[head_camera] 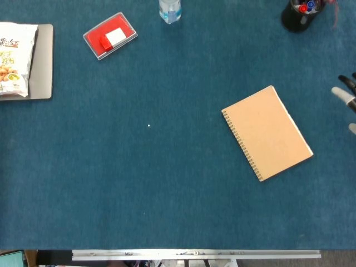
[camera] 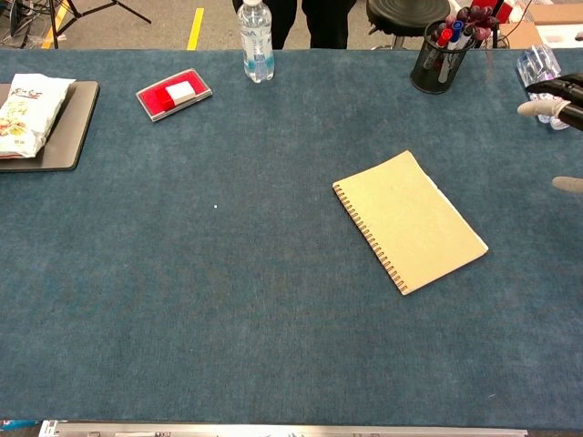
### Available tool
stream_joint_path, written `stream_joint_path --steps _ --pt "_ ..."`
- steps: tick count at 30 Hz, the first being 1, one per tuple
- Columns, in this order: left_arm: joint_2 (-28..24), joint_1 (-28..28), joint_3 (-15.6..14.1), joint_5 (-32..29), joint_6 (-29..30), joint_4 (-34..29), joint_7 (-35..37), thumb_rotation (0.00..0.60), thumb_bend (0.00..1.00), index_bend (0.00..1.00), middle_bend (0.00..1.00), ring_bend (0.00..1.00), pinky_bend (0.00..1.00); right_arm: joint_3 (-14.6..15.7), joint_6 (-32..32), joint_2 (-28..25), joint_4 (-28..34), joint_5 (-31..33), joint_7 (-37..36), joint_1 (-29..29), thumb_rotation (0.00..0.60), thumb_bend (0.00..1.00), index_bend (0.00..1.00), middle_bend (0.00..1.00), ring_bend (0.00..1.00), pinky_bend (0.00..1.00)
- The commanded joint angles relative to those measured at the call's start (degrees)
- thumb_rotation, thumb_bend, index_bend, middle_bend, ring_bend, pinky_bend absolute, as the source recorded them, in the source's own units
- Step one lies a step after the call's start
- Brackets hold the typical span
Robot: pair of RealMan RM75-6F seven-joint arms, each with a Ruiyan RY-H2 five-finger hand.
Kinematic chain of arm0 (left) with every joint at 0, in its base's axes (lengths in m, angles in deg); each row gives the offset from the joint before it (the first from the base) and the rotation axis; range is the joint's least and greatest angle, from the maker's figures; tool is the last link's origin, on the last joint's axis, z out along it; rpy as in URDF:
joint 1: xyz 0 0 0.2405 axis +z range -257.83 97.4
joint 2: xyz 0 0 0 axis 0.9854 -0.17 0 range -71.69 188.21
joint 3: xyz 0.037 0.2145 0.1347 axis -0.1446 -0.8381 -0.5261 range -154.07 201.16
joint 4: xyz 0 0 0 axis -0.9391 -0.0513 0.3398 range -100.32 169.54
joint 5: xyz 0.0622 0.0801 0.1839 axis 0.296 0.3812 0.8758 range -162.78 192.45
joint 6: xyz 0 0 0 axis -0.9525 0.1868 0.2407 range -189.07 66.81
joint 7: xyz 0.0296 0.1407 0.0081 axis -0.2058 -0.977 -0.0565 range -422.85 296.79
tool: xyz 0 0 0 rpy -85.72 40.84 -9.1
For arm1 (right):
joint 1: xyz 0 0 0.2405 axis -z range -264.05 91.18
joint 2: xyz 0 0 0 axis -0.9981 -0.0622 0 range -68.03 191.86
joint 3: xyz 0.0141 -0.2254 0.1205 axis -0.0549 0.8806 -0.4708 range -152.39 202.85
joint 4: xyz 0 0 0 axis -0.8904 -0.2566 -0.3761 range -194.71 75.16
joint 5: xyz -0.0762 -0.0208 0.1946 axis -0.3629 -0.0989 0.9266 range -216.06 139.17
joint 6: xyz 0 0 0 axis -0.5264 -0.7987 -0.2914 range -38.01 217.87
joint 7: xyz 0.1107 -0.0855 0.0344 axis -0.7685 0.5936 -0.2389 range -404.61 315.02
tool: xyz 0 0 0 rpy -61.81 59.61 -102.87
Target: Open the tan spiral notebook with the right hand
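- Tan spiral notebook (head_camera: 267, 133) flat and closed on the blue counter (head_camera: 167, 183), right of the middle, turned at a slant.
- Wire spiral along its left side; loose edge of the cover toward the right edge of the counter.
- Right hand (head_camera: 348, 100) just peeking in at the right edge of the counter, well apart from the notebook.
- Only fingertips (camera: 537, 109) in sight, spread out, with nothing between them; looks let go, not clenched.
- Left hand nowhere in either view.
- Far off and no part of the job: red box (head_camera: 110, 36), snack bag (head_camera: 14, 58) on a gray tray (head_camera: 43, 61), water bottle (head_camera: 169, 10), pen cup (head_camera: 297, 15).
- Best way to do this step, as a guess: come in low toward the loose right edge, not the wire side.
- Slide a fingertip under the top cover only, not under the whole book.
- Lift gently and swing the cover over toward the spiral.
- Go slow, since a push from the side could just make the notebook skid on the cloth.
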Motion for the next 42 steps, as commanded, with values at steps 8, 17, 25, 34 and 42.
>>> stream_joint_path --steps 8,17,25,34,42 --pt "0.13 0.28 0.0 -0.07 0.08 0.08 -0.5 0.6 0.04 0.39 0.27 0.17 0.34 3.94 -1.26 3.82 -11.06 -3.49 -6.64 -3.7 0.6 0.08 0.21 0.17 0.16 0.26" --pt "0.24 0.24 0.05 -0.4 -0.53 0.13 -0.85 0.6 0.04 0.39 0.27 0.17 0.34 5.6 -1.32 7.48 -18.06 -3.02 -9.8 -4.14 0.6 0.06 0.21 0.17 0.16 0.26" --pt "0.27 0.24 -0.01 -0.46 -0.87 0.03 -1.01 0.6 0.05 0.39 0.27 0.17 0.34 6.79 -1.41 11.42 -23.09 -2.63 -11.9 -4.48 0.6 0.03 0.21 0.17 0.16 0.26" --pt "-0.16 0.51 0.17 -0.72 -0.72 -0.62 -0.69 0.6 0.04 0.39 0.27 0.17 0.34 7.64 -1.04 15.73 -27.51 -1.83 -14.36 -5.09 0.6 0.0 0.21 0.17 0.16 0.27" --pt "-0.52 0.68 0.21 -0.79 -0.69 -1.09 -0.47 0.6 0.05 0.39 0.27 0.17 0.34 9.14 1.17 17.44 -29.67 -1.77 -15.04 -5.65 0.6 0.25 0.2 0.16 0.16 0.27"
